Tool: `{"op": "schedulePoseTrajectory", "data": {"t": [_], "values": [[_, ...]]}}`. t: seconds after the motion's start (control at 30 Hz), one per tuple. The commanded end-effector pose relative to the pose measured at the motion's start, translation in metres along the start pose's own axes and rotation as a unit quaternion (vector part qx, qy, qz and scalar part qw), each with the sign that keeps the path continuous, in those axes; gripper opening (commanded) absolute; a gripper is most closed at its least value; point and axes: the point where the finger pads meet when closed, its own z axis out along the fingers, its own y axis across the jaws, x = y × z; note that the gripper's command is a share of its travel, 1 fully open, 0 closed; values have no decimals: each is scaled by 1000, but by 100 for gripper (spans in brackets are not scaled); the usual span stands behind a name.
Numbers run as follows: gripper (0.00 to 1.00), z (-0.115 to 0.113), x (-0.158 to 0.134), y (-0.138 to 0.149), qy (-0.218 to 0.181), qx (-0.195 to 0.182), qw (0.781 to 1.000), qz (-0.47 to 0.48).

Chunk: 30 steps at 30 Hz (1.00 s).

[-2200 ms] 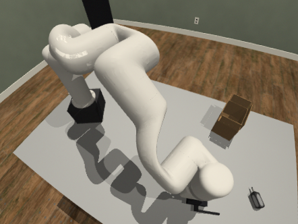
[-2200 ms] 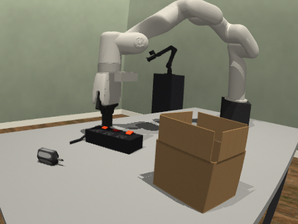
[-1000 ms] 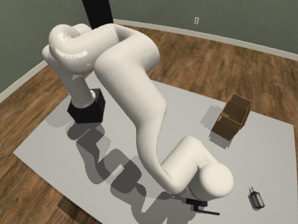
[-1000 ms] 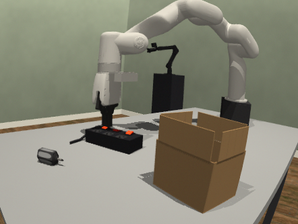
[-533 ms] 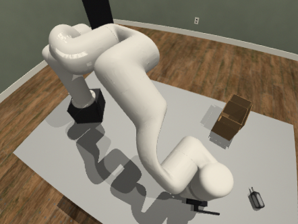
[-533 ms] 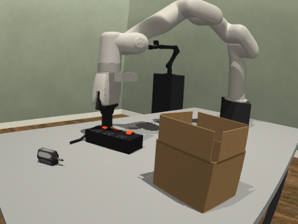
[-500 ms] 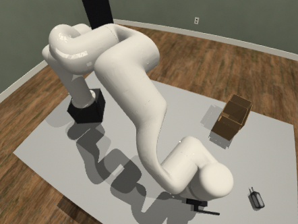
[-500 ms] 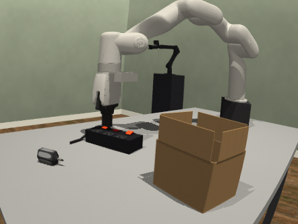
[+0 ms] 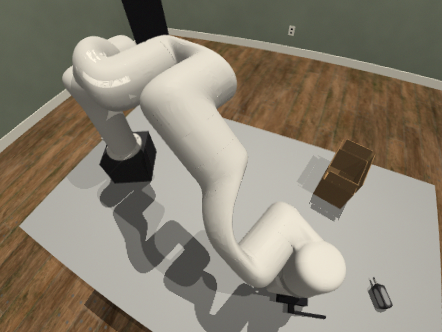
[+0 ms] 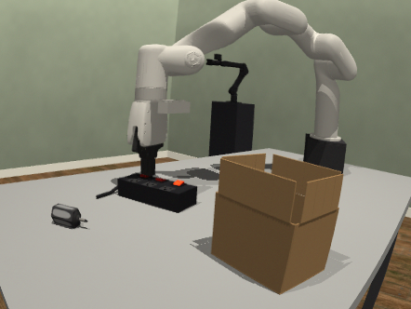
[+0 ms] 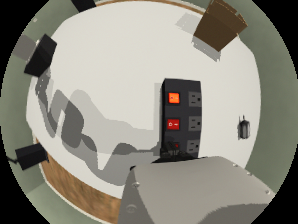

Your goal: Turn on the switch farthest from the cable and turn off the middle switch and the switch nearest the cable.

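A black power strip (image 10: 155, 191) lies the right way up on the grey table, its cable (image 10: 104, 193) running off to the left. It has three switches in a row. The one farthest from the cable (image 10: 178, 183) glows bright orange, and the middle one (image 10: 159, 180) is a duller red. My gripper (image 10: 148, 173) is shut and empty, pointing straight down, with its fingertips on the switch nearest the cable. In the wrist view the strip (image 11: 181, 117) lies just ahead of the gripper body, with the nearest switch dark and partly hidden. In the top view the arm hides most of the strip (image 9: 292, 302).
An open cardboard box (image 10: 276, 221) stands on the table to the right of the strip; it also shows in the overhead view (image 9: 347, 172). A small dark grey plug-like object (image 10: 66, 215) lies to the left, beyond the cable. A black pedestal (image 10: 232, 127) stands behind the table.
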Motion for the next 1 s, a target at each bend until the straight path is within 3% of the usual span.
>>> {"op": "schedulePoseTrajectory", "data": {"t": [0.0,0.37,0.73,0.97], "values": [[0,-3,-1,2,-2,-3,1000,0],[0,-8,-1,2,-2,-3,1000,0],[0,-34,-1,2,-2,-3,1000,0],[0,-37,-1,2,-2,-3,1000,0]]}}
